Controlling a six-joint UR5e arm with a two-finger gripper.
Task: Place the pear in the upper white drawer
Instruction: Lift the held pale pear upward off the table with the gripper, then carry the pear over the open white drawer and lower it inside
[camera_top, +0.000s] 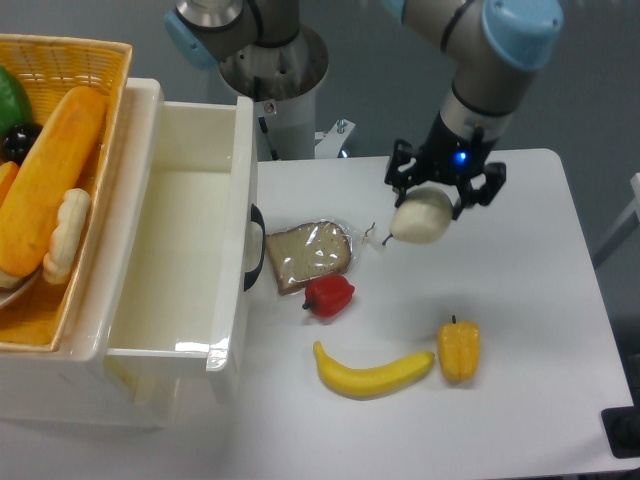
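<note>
The gripper (432, 205) has its black fingers (403, 172) clamped around the pear (421, 218), holding it clear above the white table (540, 300), stem pointing left. The pear hangs to the right of the bagged bread slice (308, 253), well apart from the upper white drawer (190, 210), which stands open at left.

This looks like a robotics lab, not a kitchen. A bare white table (520, 330) stands before a plain grey wall, with the arm's metal mounting pedestal (275, 85) bolted behind the table. On the table lie glossy toy foods, a banana (372, 374) and red pepper (328, 296), like test props.
</note>
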